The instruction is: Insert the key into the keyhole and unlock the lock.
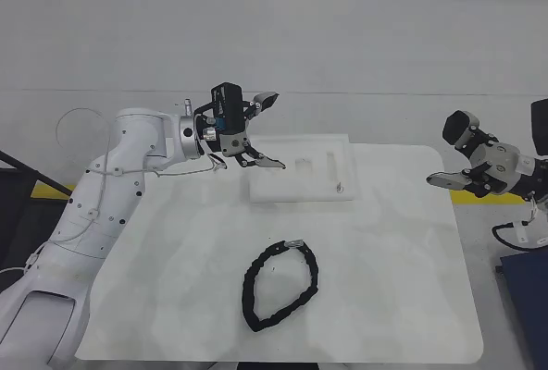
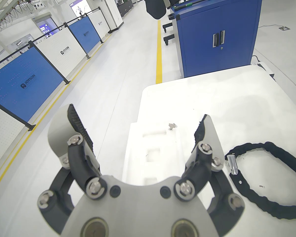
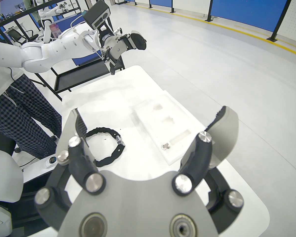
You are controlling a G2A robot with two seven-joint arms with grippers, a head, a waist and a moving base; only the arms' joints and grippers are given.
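While both claws hang spread wide and empty, your key and lock lie untouched on the table.
Your left gripper hovers at the left end of the foam tray, and your right gripper sits by the table's far right corner. The key rests at the tray's right end. The black chain lock lies nearer the robot, apart from the tray.

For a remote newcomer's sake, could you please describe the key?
On the white table, find the white foam tray at the far edge. The key lies at its right end. It is small and silvery, unlike the big black chain lock nearby.
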